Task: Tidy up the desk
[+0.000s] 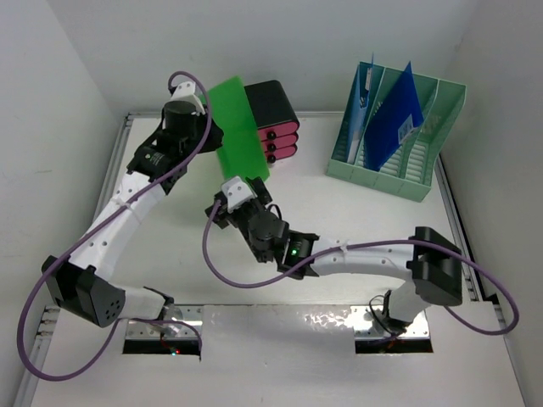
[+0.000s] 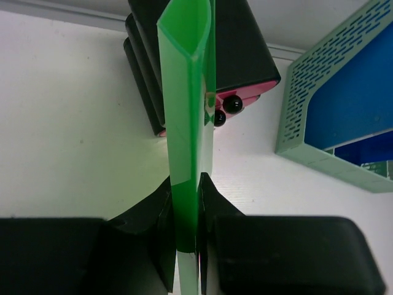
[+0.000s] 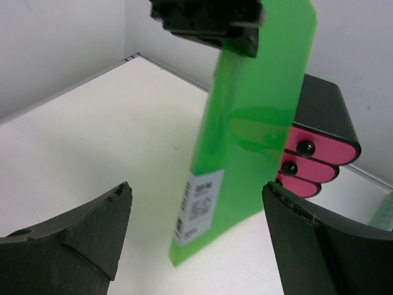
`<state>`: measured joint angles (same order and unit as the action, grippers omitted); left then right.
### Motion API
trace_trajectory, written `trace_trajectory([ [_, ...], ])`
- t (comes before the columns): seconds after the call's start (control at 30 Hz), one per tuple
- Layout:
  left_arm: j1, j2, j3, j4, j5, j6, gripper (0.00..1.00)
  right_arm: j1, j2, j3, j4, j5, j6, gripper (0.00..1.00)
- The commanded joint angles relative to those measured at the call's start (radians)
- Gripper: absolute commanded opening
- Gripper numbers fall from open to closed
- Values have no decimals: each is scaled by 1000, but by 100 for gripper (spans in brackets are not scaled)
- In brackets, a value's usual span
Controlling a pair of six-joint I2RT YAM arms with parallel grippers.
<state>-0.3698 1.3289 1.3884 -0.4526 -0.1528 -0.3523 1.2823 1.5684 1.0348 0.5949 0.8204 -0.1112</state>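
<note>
Above the white desk (image 1: 373,212) a thin green folder (image 1: 239,127) is held up in the air, in front of a black box with pink drawers (image 1: 276,123). My left gripper (image 1: 208,127) is shut on the folder's left side edge; in the left wrist view the green folder (image 2: 187,92) passes between the closed fingers of the left gripper (image 2: 186,203). My right gripper (image 3: 196,186) is open close to the folder's (image 3: 252,141) lower corner with the white label, touching nothing. The left gripper (image 3: 209,21) shows at the top of that view.
A mint-green file organizer (image 1: 399,136) holding blue folders (image 1: 394,114) stands at the back right. The drawer box (image 2: 245,55) is right behind the green folder. Metal rails (image 1: 114,170) run along the desk's edges, and white walls enclose it.
</note>
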Motion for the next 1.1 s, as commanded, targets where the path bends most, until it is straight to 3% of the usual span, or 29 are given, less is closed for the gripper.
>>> trace_trajectory([
  [0.0,0,-5,11,81,-65,-97,0,-11,53,121,-26,-12,-5,84],
  [0.17,-9,-7,-11,97,-83,-97,0,-105,214,312,-233,-7,44,82],
  [0.37,-8,-10,-34,111,-80,-86,0,-161,356,352,-94,57,-56,72],
  [0.5,-9,0,-55,126,-67,-82,0,-169,479,465,-18,185,-255,63],
  [0.53,-9,3,-60,126,-68,-82,0,-172,499,476,14,206,-292,60],
  [0.63,-9,4,-61,127,-62,-74,0,-181,556,490,217,281,-450,37],
  [0.67,-9,4,-61,126,-60,-67,0,-185,574,492,252,296,-505,25],
  [0.73,-11,7,-61,127,-47,-59,0,-192,581,487,289,310,-531,14],
  [0.77,-11,6,-61,126,-42,-50,0,-198,579,475,292,312,-542,1],
  [0.9,-18,12,-54,157,79,62,0,-202,533,398,284,307,-541,0],
  [0.97,-26,15,-34,154,101,129,35,-199,487,320,229,293,-452,0],
  [1.0,-26,15,-17,150,120,150,63,-201,422,283,205,280,-405,0],
  [1.03,-26,15,-6,144,125,171,72,-202,383,210,148,240,-353,0],
  [1.07,-26,15,21,128,125,205,91,-202,307,179,116,215,-249,0],
])
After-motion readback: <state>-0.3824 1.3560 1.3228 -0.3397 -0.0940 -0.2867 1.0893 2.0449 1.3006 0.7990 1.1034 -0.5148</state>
